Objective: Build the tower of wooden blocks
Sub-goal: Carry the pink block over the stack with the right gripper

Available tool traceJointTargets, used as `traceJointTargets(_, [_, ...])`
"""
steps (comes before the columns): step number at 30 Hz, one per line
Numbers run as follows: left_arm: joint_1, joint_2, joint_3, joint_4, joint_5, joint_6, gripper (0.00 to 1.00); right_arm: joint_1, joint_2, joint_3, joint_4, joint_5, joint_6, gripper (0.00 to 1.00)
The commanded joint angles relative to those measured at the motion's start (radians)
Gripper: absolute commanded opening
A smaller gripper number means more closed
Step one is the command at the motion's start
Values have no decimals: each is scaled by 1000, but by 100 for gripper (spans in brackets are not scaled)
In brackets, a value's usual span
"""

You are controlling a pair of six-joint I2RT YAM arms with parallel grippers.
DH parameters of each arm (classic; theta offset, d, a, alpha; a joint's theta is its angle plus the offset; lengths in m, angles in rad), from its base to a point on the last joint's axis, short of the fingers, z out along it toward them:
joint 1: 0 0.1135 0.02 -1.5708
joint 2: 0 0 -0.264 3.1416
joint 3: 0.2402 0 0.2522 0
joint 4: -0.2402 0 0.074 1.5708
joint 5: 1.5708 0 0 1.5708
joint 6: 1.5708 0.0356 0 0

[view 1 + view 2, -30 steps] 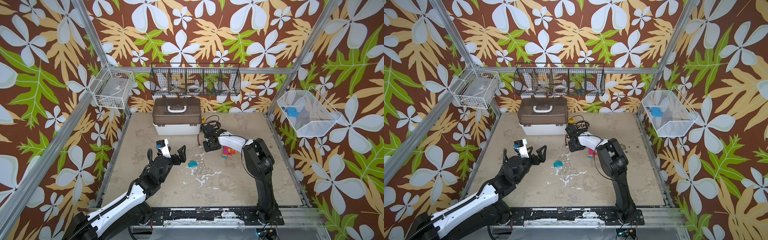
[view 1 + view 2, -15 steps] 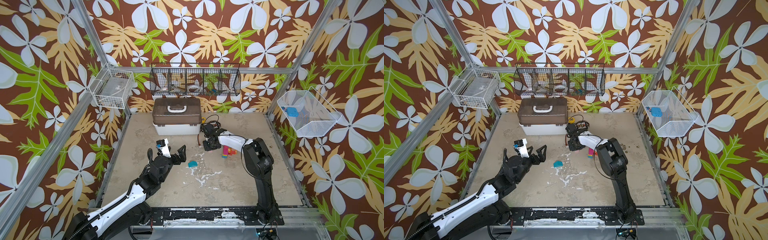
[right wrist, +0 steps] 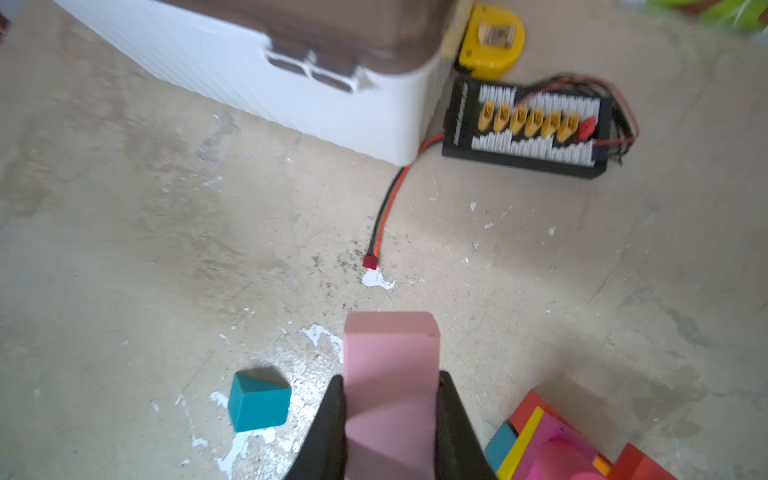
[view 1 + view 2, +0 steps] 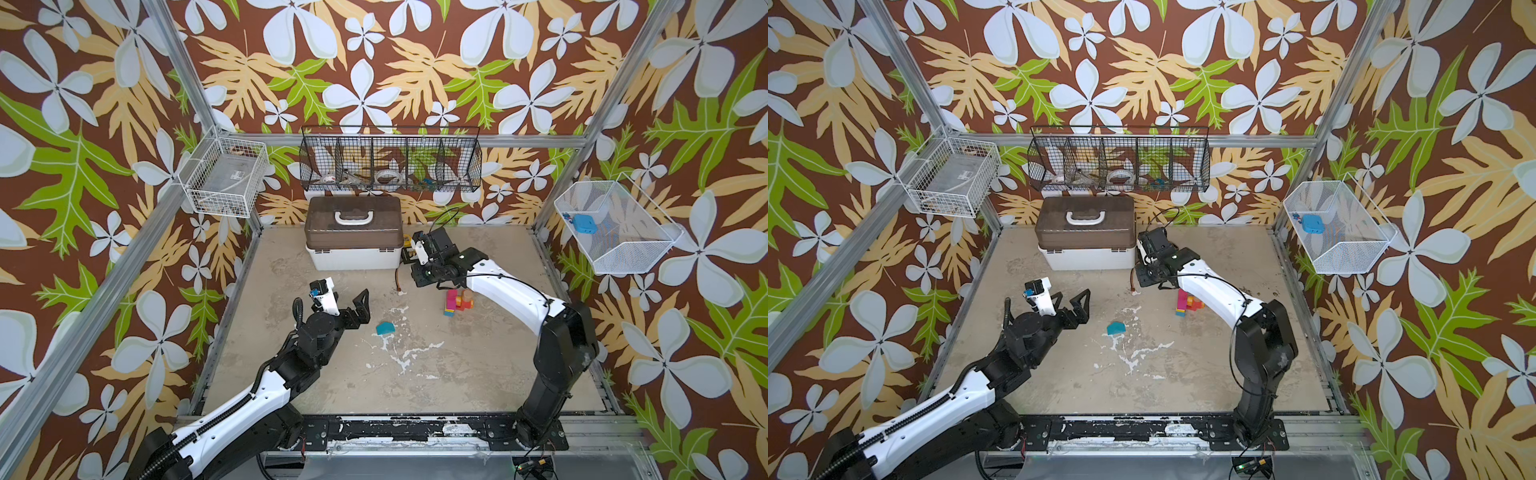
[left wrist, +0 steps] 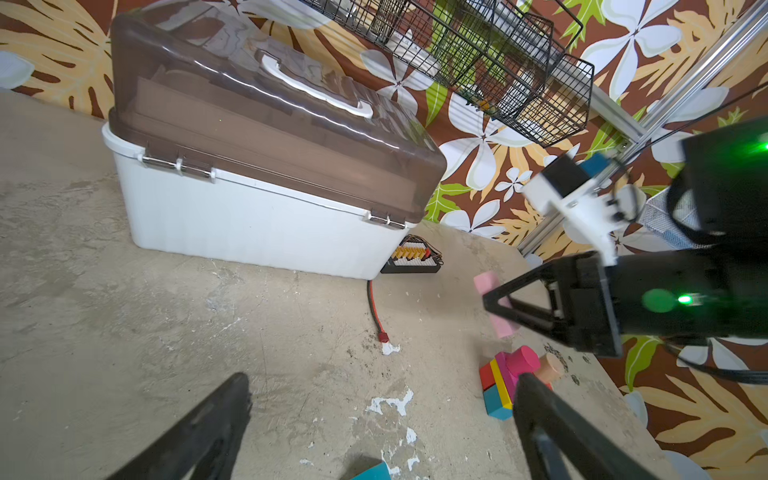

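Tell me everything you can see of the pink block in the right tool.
The pink block is a pale pink rectangular bar, matte, like painted wood, with crisp edges and a square end. The right tool is shut on it across its long sides, and its far end sticks out beyond the tips. It seems to hang clear of the table, touching nothing else.

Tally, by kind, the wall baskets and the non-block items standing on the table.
Wall baskets: 3 (white wire basket, black wire basket, white mesh basket)
Toolbox: 1
Connector board: 1
Yellow tape measure: 1
Total: 6
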State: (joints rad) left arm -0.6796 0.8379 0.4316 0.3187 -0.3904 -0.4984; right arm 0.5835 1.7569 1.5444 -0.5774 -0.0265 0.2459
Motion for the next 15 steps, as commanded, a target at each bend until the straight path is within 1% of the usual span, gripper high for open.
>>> traceJointTargets(1, [0,-1,-5,28,-18,14,100,1,-76,5,27,4,-88,0])
traceJointTargets(4, [0,7,1,29,-18,22,100,1,-154,-15,68,-5,-174,0])
traceJointTargets(5, [0,9,1,29,-18,23,100,1,-174,-23,83,-25,-201,0])
traceJointTargets(6, [0,10,1,30,-19,24,100,1,-191,-25,91,-72,-242,0])
traceJointTargets(9, [0,9,-1,30,-24,30,100,2,-237,-62,77,-357,-511,0])
traceJointTargets(10, [0,7,1,27,-24,31,100,2,-251,-85,58,-430,-605,0])
traceJointTargets(12, [0,-4,1,28,-17,33,100,3,-284,-135,53,-472,-695,0])
traceJointTargets(13, [0,-9,-3,32,-11,35,100,1,-289,-149,31,-492,-765,0])
traceJointTargets(15, [1,-24,-15,44,-10,39,100,-1,-286,-164,13,-444,-825,0])
